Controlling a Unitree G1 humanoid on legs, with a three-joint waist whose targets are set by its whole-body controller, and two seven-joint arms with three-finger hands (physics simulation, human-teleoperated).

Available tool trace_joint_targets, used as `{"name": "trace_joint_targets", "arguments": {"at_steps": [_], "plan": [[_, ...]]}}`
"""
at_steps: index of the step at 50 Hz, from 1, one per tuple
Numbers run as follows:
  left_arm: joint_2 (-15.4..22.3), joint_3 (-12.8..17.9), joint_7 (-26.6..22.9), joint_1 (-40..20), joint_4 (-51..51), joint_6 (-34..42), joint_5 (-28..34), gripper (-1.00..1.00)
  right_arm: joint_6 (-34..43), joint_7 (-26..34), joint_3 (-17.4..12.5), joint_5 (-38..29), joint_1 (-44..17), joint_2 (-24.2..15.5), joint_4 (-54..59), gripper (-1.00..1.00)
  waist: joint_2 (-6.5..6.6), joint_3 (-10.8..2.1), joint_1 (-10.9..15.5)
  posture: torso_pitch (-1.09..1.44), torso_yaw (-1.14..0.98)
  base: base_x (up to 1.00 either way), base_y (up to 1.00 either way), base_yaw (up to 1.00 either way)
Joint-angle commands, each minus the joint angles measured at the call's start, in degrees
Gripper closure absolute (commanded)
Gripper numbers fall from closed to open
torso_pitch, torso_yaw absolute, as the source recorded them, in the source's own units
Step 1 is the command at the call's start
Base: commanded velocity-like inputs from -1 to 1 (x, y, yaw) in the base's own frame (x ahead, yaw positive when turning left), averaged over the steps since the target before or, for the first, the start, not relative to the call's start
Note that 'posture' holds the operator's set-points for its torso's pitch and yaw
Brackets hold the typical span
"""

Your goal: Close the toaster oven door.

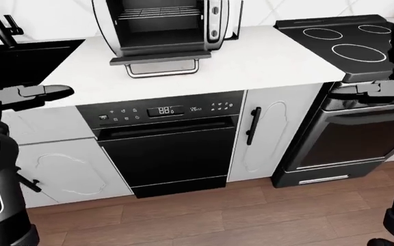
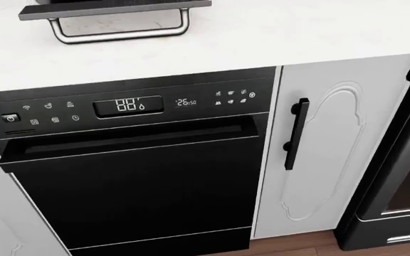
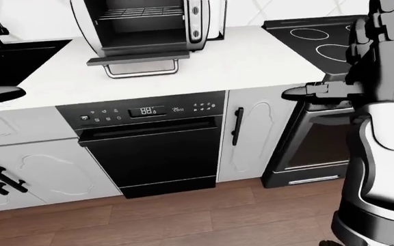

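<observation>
The toaster oven [image 1: 163, 25] stands on the tabletop [image 1: 265, 61], its door [image 1: 161, 56] down; both hands [image 1: 43, 92] [image 3: 313, 89] hover apart, fingers extended.

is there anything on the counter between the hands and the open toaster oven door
Nothing visible. The toaster oven door hangs open, handle over bare white counter. The left hand and right hand hover at the counter's edges, both apart from it.

White surface, one appliance on it

The white surface [image 1: 265, 61] spans the left-eye view from a black sink [image 1: 26, 59] at left to a black cooktop [image 1: 347, 43] at right. The toaster oven [image 1: 166, 25] stands on it near the top, its door [image 1: 159, 59] dropped open flat, the handle just above the bare top.
</observation>
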Motion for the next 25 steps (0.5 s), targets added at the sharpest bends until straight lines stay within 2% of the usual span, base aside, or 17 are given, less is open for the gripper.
{"name": "trace_joint_targets", "arguments": {"at_steps": [1, 2, 3, 7, 9, 12, 13, 14, 15, 16, 17, 20, 23, 25], "plan": [[0.95, 0.78, 0.24, -1.05, -0.98, -1.28, 0.16, -1.0, -1.41, -0.05, -0.42, 0.18, -1.15, -0.69, -1.36, -1.0, 1.99, -1.76, 0.08, 0.0, 0.0, 0.1, 0.12, 0.0], [0.95, 0.75, 0.24, -1.08, -0.98, -1.27, 0.18, -1.0, -1.46, -0.05, -0.38, 0.16, -1.14, -0.71, -1.33, -1.0, -1.0, -0.99, 0.54, 0.0, 0.0, 0.1, 0.11, 0.0], [1.02, 0.78, 0.24, -1.13, -1.14, -1.06, 0.1, -1.0, -1.44, -0.07, -0.36, 0.18, -1.16, -0.71, -1.33, -1.0, 0.09, -0.88, 0.33, 0.0, 0.0, 0.11, 0.11, 0.0], [1.02, 0.66, 0.21, -1.28, -0.89, -1.23, 0.18, -1.0, -1.44, -0.1, -0.35, 0.24, -1.29, -0.79, -1.22, -1.0, -1.96, -1.18, 0.72, 0.0, 0.0, 0.1, 0.11, 0.0], [1.11, 0.78, 0.28, -1.29, -1.2, -0.91, 0.06, -1.0, -1.44, -0.12, -0.3, 0.29, -1.37, -0.81, -1.2, -1.0, -3.12, -0.67, 0.75, 0.0, 0.0, 0.1, 0.11, 0.0], [1.25, 0.85, 0.34, -1.39, -1.23, -0.81, 0.0, -1.0, -1.44, -0.14, -0.23, 0.28, -1.52, -0.9, -1.15, -1.0, -5.75, -0.53, 0.98, 0.0, 0.0, 0.1, 0.11, 0.0], [1.29, 0.86, 0.33, -1.36, -1.24, -0.81, 0.01, -1.0, -1.34, -0.17, -0.24, 0.31, -1.53, -0.92, -1.24, -1.0, -7.17, -0.82, 1.07, 0.0, 0.0, 0.1, 0.1, 0.0], [1.23, 0.84, 0.22, -1.3, -0.89, -1.22, 0.1, -1.0, -1.37, -0.18, -0.24, 0.29, -1.48, -0.89, -1.26, -1.0, -9.14, -1.49, 1.03, 0.0, 0.0, 0.1, 0.11, 0.0], [1.27, 0.85, 0.22, -1.32, -0.86, -1.23, 0.08, -1.0, -1.41, -0.18, -0.2, 0.26, -1.44, -0.86, -1.28, -1.0, -6.35, -0.86, 0.43, 0.0, 0.0, 0.11, 0.12, 0.0], [1.33, 0.91, 0.22, -1.33, -0.94, -1.13, 0.03, -1.0, -1.39, -0.19, -0.19, 0.27, -1.45, -0.85, -1.29, -1.0, -7.45, -0.86, 0.68, 0.0, 0.0, 0.11, 0.11, 0.0], [1.39, 0.94, 0.28, -1.39, -1.03, -0.97, -0.03, -1.0, -1.43, -0.17, -0.2, 0.26, -1.45, -0.85, -1.28, -1.0, -7.44, -1.02, 0.53, 0.0, 0.0, 0.11, 0.11, 0.0], [1.4, 0.92, 0.32, -1.36, -1.13, -0.94, -0.04, -1.0, -1.32, -0.16, -0.26, 0.29, -1.42, -0.89, -1.39, -1.0, -6.36, -1.16, 0.5, 0.0, 0.0, 0.1, 0.11, 0.0], [1.4, 0.92, 0.3, -1.35, -0.97, -1.09, 0.0, -1.0, -1.36, -0.16, -0.27, 0.27, -1.35, -0.87, -1.43, -1.0, -4.32, -0.35, 0.36, 0.0, 0.0, 0.1, 0.11, 0.0], [1.43, 0.97, 0.3, -1.34, -0.95, -1.12, -0.03, -1.0, -1.28, -0.16, -0.32, 0.34, -1.38, -0.88, -1.51, -1.0, -2.04, -0.48, 0.05, 0.0, 0.0, 0.11, 0.11, 0.0]]}}
